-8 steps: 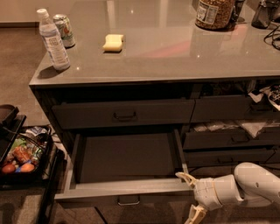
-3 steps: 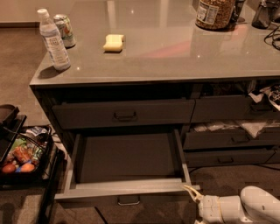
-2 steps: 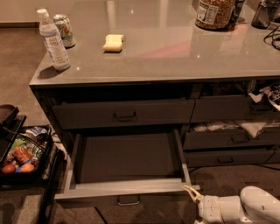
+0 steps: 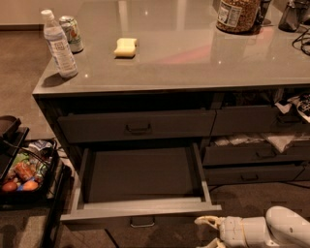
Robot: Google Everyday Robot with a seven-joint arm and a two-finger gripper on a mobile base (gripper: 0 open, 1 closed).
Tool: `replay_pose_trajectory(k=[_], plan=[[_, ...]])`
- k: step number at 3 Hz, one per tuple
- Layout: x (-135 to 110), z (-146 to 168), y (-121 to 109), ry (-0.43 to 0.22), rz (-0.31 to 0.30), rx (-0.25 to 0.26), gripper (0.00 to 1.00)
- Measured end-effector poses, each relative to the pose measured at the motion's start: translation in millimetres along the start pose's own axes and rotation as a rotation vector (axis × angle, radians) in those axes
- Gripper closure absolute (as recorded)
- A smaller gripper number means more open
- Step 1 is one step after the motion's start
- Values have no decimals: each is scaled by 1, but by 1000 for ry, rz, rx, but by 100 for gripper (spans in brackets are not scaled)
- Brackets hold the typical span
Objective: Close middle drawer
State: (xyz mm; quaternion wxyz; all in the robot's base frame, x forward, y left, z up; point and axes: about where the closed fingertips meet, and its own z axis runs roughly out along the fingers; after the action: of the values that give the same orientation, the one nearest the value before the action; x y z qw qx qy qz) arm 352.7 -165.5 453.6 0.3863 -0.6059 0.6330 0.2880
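The middle drawer (image 4: 145, 206) is pulled far out of the dark grey cabinet. Its inside is bare, and its front faces down toward the camera, with the small pull handle (image 4: 142, 222) at the bottom edge. My gripper (image 4: 207, 232) is at the lower right, on its white arm, just below and to the right of the drawer's front right corner. It points left toward the drawer front. Its fingers (image 4: 206, 221) are spread apart and hold nothing. I cannot tell if they touch the drawer.
The top drawer (image 4: 138, 127) above is shut. Drawers on the right (image 4: 256, 154) stand partly open with clutter. On the countertop (image 4: 184, 58) are a water bottle (image 4: 58, 46), a can (image 4: 71, 33), a yellow sponge (image 4: 125, 47) and a jar (image 4: 237, 14). A black cart with snacks (image 4: 24, 179) stands at the left.
My gripper has dropped from the drawer's front right corner to a spot lower and further right. Over the last second it has hardly moved. The drawer is still open.
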Motion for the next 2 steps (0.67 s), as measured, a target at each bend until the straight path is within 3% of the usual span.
replay_pose_trajectory(k=[2], plan=[[0,1,0,-2,0,1,87]])
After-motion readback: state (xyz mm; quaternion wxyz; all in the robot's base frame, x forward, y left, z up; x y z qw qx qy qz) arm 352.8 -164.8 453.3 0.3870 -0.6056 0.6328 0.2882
